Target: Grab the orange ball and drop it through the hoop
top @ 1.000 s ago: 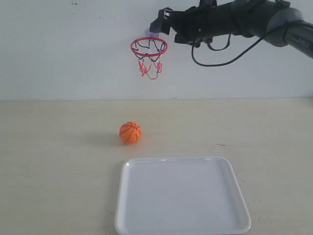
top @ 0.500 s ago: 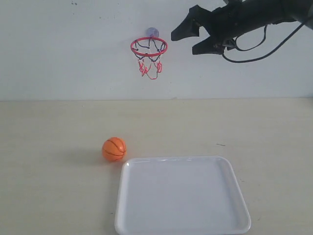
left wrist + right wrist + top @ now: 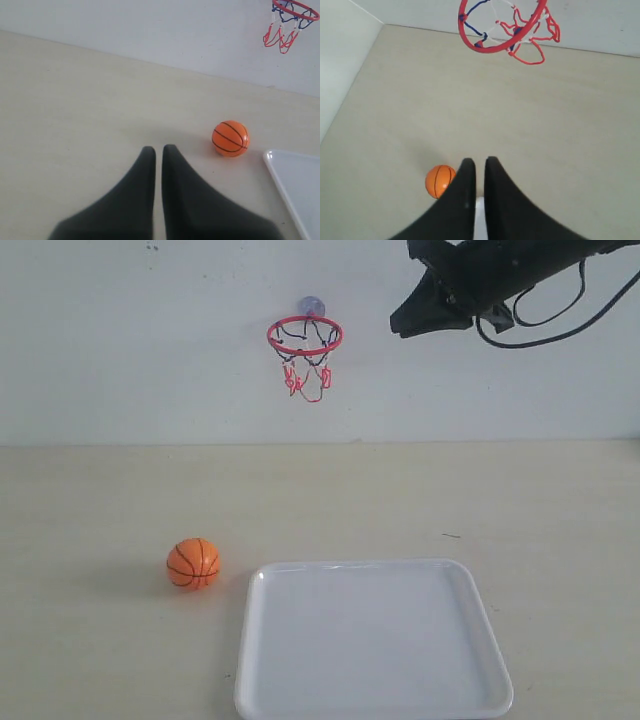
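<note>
The orange ball (image 3: pixel 193 563) lies on the table, just left of the white tray's far-left corner, with nothing touching it. It also shows in the left wrist view as the ball (image 3: pixel 230 138) and in the right wrist view as the ball (image 3: pixel 439 181), partly behind a finger. The hoop (image 3: pixel 304 337) hangs on the back wall, red ring level, net empty. My right gripper (image 3: pixel 398 326) is high up, right of the hoop, shut on nothing (image 3: pixel 479 161). My left gripper (image 3: pixel 158 148) is shut and empty, low over the table, with the ball ahead and to one side.
A large white tray (image 3: pixel 370 640) sits at the table's front centre; its edge (image 3: pixel 295 180) shows in the left wrist view. The hoop's suction cup (image 3: pixel 311 306) sticks to the pale wall. A black cable hangs from the right arm (image 3: pixel 530 335).
The ball has rolled left and toward the front of the table. My right gripper has drawn back rightward from the hoop, and its fingers, spread half a second ago, are shut now.
</note>
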You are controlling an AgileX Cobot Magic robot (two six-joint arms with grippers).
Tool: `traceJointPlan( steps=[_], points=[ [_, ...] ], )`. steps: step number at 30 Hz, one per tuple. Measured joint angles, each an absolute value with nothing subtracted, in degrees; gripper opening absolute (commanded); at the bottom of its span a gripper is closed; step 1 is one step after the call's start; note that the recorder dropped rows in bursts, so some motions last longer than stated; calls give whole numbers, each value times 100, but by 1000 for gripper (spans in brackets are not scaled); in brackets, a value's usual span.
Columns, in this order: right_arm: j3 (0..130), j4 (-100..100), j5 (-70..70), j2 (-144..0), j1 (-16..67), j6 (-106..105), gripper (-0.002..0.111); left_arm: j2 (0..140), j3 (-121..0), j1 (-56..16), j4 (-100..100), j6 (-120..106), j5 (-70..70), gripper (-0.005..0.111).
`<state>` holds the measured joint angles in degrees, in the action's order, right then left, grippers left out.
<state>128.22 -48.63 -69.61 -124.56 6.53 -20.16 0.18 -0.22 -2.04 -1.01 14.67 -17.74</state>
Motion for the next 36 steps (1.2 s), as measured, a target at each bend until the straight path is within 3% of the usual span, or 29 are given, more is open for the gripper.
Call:
traceJointPlan(
  steps=[7,24,36],
  points=[
    [11704,-4322,-6961,-11470,653,-1859,0,18,-22,-204,-101,1467,-1774,4],
    [7450,-3958,-6989,-8290,653,-2193,0,18,-22,-204,-101,1467,-1774,4],
    [6789,-4067,-7014,-7752,653,-1129,0,18,-22,-204,-101,1467,-1774,4]
  ],
)
